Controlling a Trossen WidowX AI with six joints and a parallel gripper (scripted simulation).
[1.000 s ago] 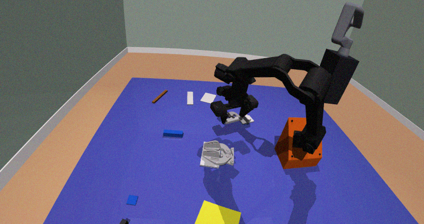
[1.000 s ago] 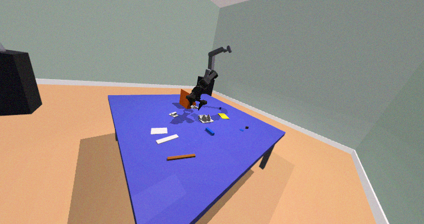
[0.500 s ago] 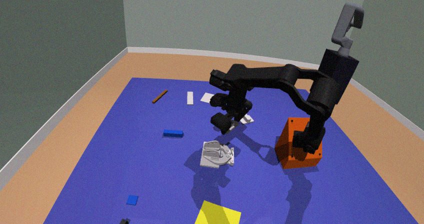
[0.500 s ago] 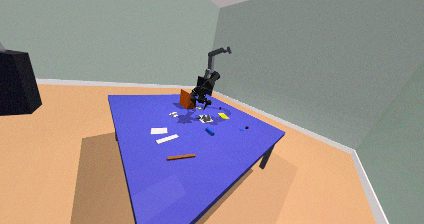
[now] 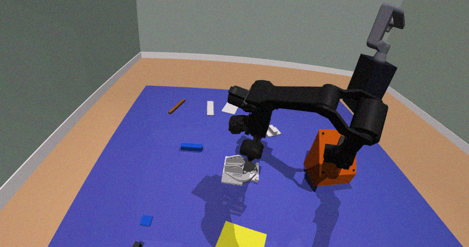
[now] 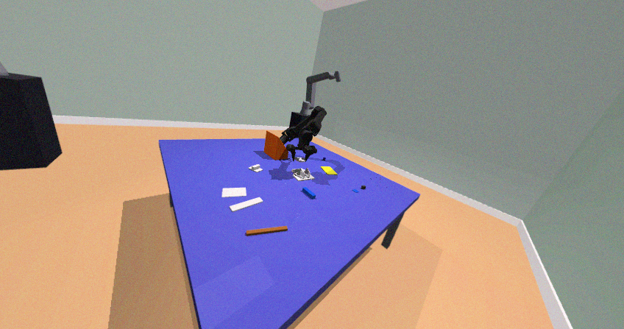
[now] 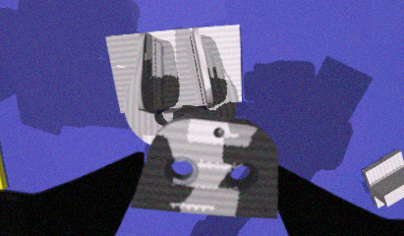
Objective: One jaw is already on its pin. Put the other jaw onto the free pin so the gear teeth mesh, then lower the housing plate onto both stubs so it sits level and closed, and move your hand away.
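Observation:
My gripper (image 5: 250, 169) (image 6: 300, 158) (image 7: 207, 165) is shut on the housing plate (image 6: 299, 159) (image 7: 208, 197), a grey plate with a rounded edge and two round holes. The gripper holds it above the pin end of the white base (image 5: 231, 182) (image 7: 233, 41), clear of the table. In the top view the near finger mostly hides the plate. Two grey jaws (image 5: 233, 169) (image 7: 161, 64) stand side by side on the base, roughly parallel with a gap between them. The held plate covers much of the gear end in the wrist view, so the tooth mesh and stubs cannot be seen.
A white stepped holder (image 5: 272, 131) (image 6: 254, 168) (image 7: 385, 182) stands beyond the base. An orange block (image 5: 317, 166) (image 6: 274, 145) is near the arm's foot. A yellow piece (image 5: 245, 236) (image 6: 328, 170), a blue bar (image 5: 191, 147) (image 6: 308, 193) and flat white pieces lie around.

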